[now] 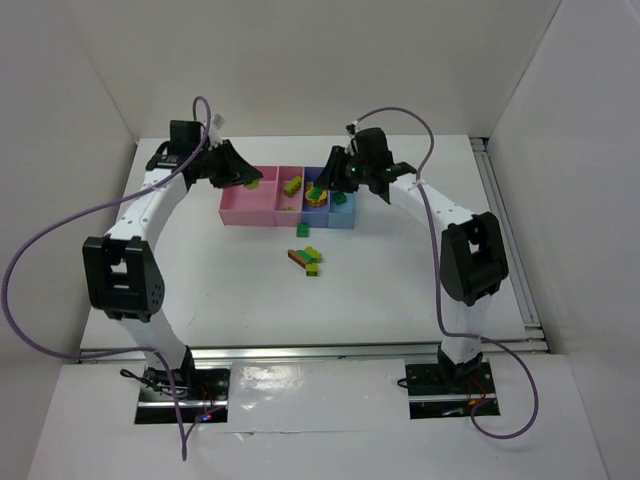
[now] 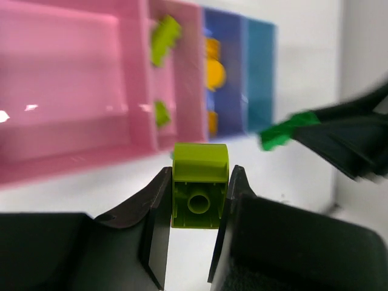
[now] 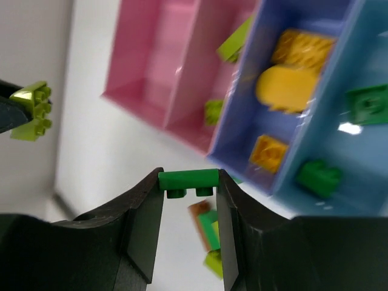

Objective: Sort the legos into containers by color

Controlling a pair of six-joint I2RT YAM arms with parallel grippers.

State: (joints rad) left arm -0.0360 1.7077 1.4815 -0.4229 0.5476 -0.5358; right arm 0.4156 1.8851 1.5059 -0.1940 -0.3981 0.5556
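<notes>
Top ext: containers (image 1: pixel 246 212) at far-centre of bench (image 1: pixel 400 290), joined in one row: wide pink at left end, then narrow pink, blue-purple, lt blue at right end. Left fingers (image 1: pixel 247 177) above far edge of wide pink; right fingers (image 1: pixel 336 178) above far edge near blue-purple/lt blue. Too small here to read either grip. Loose legos (image 1: pixel 307 258) in a small heap mid-bench, nearer than the row and apart from it.

Left wrist: pinching a yellow-green brick (image 2: pixel 200 185) by two opposite sides, round hollow facing cam. Beyond it, narrow pink w/ two yellow-green pcs (image 2: pixel 165 37) inside. Over that bin or short of its near wall: cannot tell.

Right wrist: pinching a green brick (image 3: pixel 188 180) at the tips, studs down. Lt blue bin at right w/ green pcs (image 3: pixel 318 176); orange-yellow pcs (image 3: pixel 288 85) in blue-purple next to it. Brick seemingly not yet over lt blue.

Step in hand, as judged: two drops pending, both colour matches plain.
- Slide left brick rightward, past the wide pink, until centred over narrow pink.
- Carry green past the blue-purple wall, centre over lt blue.
- Lower inside the rim before spreading, to avoid bounce-out.
- Spread just enough to release; lift straight up.
- Go one arm at a time: target bins close together, wrists close, clash risk.
</notes>
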